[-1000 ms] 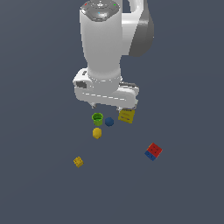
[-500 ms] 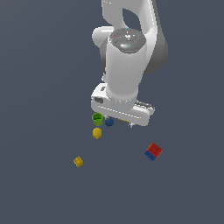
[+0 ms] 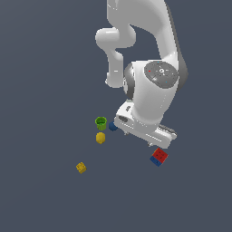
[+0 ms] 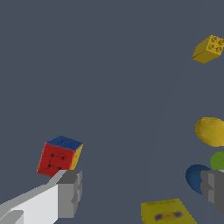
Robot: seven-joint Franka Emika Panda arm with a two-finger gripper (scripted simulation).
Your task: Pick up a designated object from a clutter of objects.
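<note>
The designated object, a small cube (image 3: 159, 157) with a red top and blue sides, lies alone toward the exterior view's right. My gripper (image 3: 138, 137) hangs above the floor just beside it, on the clutter's side, and does not touch it. In the wrist view the cube (image 4: 60, 156) shows just beyond one grey finger (image 4: 70, 192). The other finger (image 4: 213, 186) is far across, so the gripper (image 4: 142, 190) is open with nothing between its fingers.
The clutter holds a green cup (image 3: 100, 122), a blue ball (image 3: 113, 126) half hidden by the hand, a yellow lump (image 3: 100, 137) and a yellow cube (image 3: 81, 167). A yellow-and-white box (image 4: 167, 212) shows only in the wrist view.
The arm has swung toward the exterior view's right and lowered. The hand left the spot above the green cup and now sits beside the red-blue cube, covering the yellow-and-white box.
</note>
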